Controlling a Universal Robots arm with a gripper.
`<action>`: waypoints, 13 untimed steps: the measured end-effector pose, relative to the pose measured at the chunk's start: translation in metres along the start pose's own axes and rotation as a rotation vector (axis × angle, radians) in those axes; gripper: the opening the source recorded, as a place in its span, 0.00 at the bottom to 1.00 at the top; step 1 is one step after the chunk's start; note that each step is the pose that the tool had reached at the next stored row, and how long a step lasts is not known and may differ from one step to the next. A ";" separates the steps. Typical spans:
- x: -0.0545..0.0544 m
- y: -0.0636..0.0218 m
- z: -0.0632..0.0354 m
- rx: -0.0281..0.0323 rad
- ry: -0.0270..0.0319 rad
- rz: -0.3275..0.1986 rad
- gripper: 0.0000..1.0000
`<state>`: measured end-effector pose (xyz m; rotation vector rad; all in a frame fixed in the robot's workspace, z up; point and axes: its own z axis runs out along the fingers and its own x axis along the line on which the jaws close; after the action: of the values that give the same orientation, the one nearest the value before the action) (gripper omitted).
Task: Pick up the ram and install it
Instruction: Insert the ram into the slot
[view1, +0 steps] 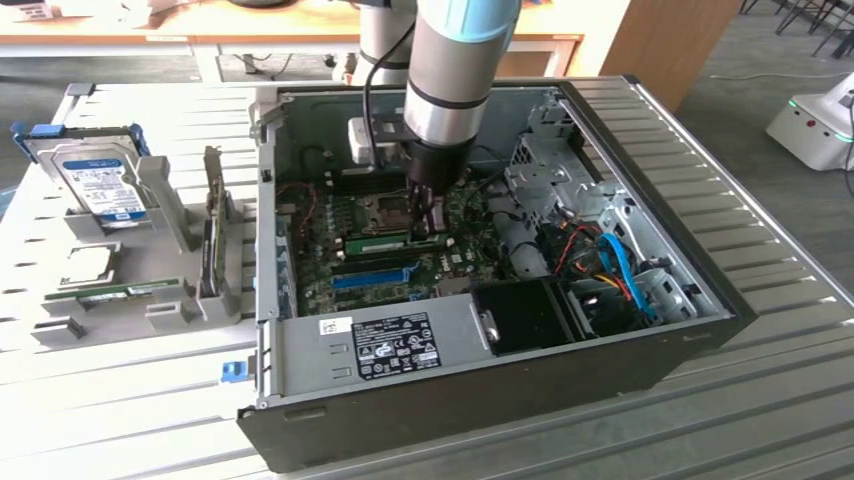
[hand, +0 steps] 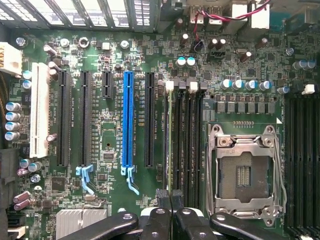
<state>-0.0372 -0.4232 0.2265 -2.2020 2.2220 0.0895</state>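
One ram (view1: 378, 241) upright on motherboard (view1: 465, 212) | end effector (view1: 430, 230) narrow, closed, over its end

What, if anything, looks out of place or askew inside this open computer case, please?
Nothing looks spilled or broken. The CPU socket sits empty, with no processor or cooler. The ram stands on edge in its slot at the gripper, jaws shut; whether it is fully seated I cannot tell.
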 end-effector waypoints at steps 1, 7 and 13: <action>0.000 0.0000 0.0004 0.0000 -0.0001 0.000 0.12; 0.000 -0.0001 0.0023 0.0000 -0.0001 0.000 0.12; 0.000 -0.0001 0.0029 0.0001 -0.0001 0.000 0.12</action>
<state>-0.0372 -0.4232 0.2236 -2.2019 2.2219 0.0895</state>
